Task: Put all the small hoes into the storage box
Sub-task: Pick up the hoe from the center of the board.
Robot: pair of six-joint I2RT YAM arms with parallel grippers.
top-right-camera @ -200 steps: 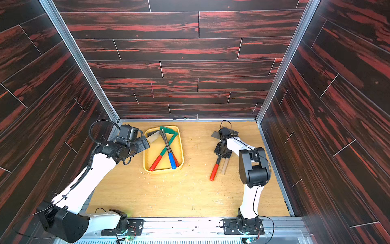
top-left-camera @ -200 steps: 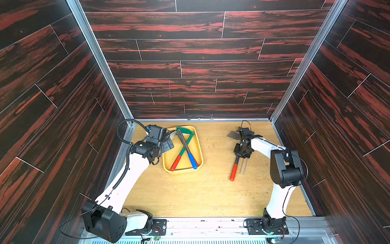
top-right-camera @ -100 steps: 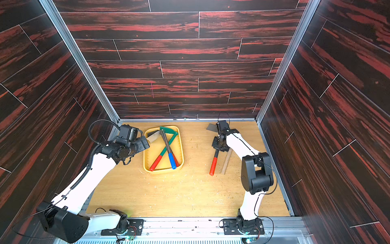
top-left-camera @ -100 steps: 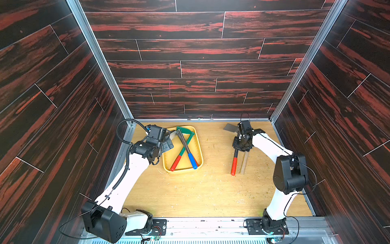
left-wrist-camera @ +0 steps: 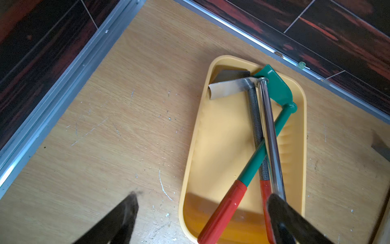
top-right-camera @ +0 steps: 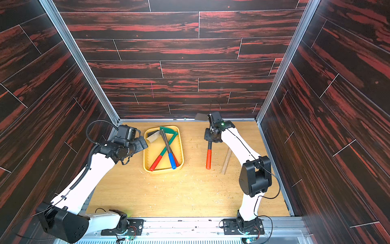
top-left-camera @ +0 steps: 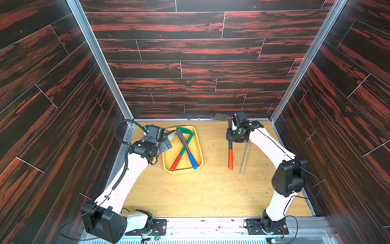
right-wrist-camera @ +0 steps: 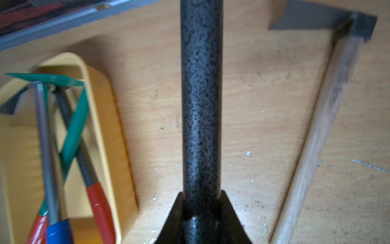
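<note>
Two pincers logged | right pincer (right-wrist-camera: pixel 201 200): clamped on dark speckled shaft of red-gripped small hoe (top-left-camera: pixel 230 158), right of centre, outside shallow yellow plastic storage box (top-left-camera: pixel 168 156) | left pincer (left-wrist-camera: pixel 202 202): spread wide beside box

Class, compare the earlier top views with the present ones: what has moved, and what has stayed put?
The right pincer, shut on the red-gripped hoe, has carried it toward the back wall, apparently lifting it off the table. The wooden-handled hoe, the storage box with its three hoes, and the open left pincer beside it stayed put.
</note>
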